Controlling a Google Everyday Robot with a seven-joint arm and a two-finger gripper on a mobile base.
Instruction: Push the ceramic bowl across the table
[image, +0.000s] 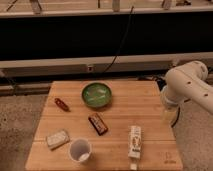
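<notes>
The ceramic bowl (97, 95) is round, glossy green with a darker rim, and stands upright on the far middle of the light wooden table (135, 102). My white arm (187, 82) comes in from the right. The gripper (168, 115) hangs below it at the table's right edge, well to the right of the bowl and apart from it. Nothing shows between the gripper and the bowl.
A small red object (62, 104) lies left of the bowl. A brown bar (98, 123) lies in front of it. A white cup (80, 150), a pale packet (57, 139) and a white carton (134, 141) sit along the near edge. A dark wall and a cable stand behind the table.
</notes>
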